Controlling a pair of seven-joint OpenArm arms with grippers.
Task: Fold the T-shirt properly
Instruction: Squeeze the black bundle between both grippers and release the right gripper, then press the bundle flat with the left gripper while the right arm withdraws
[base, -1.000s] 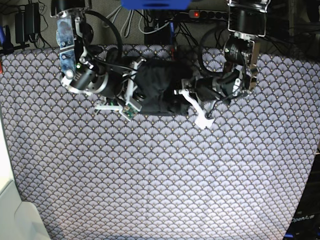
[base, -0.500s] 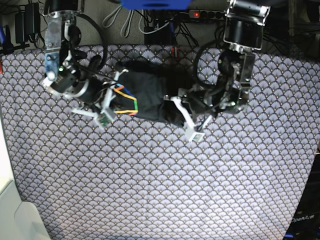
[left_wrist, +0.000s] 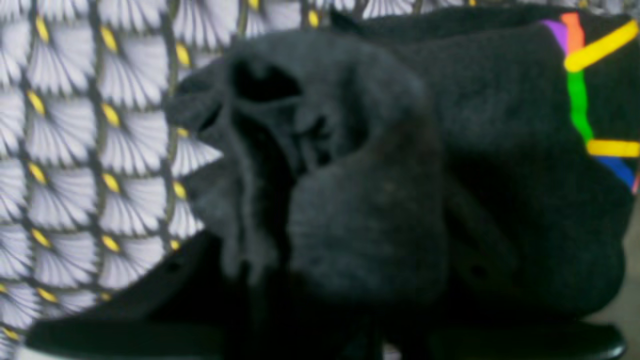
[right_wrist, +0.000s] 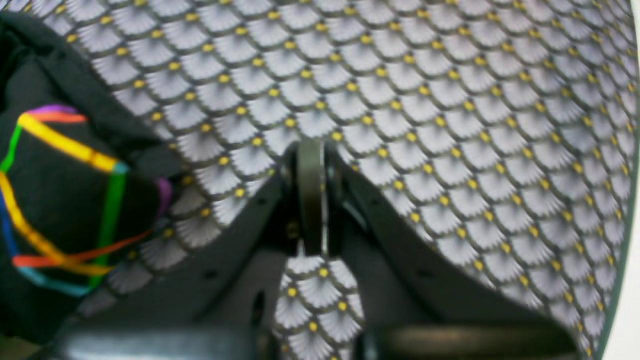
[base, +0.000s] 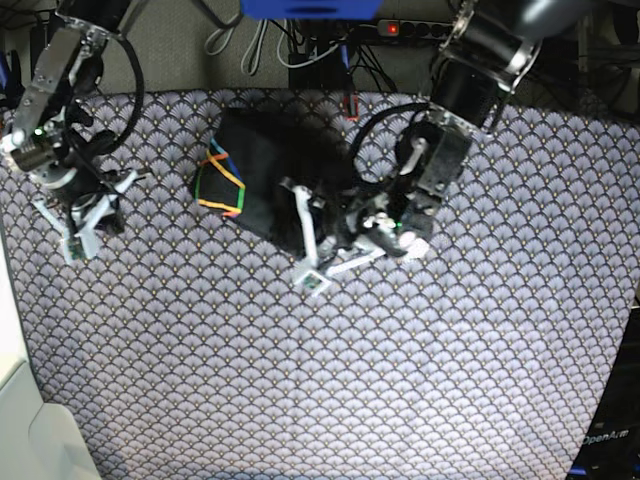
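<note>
The left claw (base: 305, 240) grips the bunched T-shirt's (base: 265, 175) near edge.

T-shirt (left_wrist: 380, 165): soft matt black cloth, slightly fuzzy. Table cloth (base: 400, 380): matt woven fabric, fan-scale print. Gripper fingers (right_wrist: 311, 195): smooth black plastic.

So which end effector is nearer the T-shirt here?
Left. The left end effector is at the T-shirt, against its near edge; the right end effector is apart, above the patterned cloth, empty and shut.
</note>
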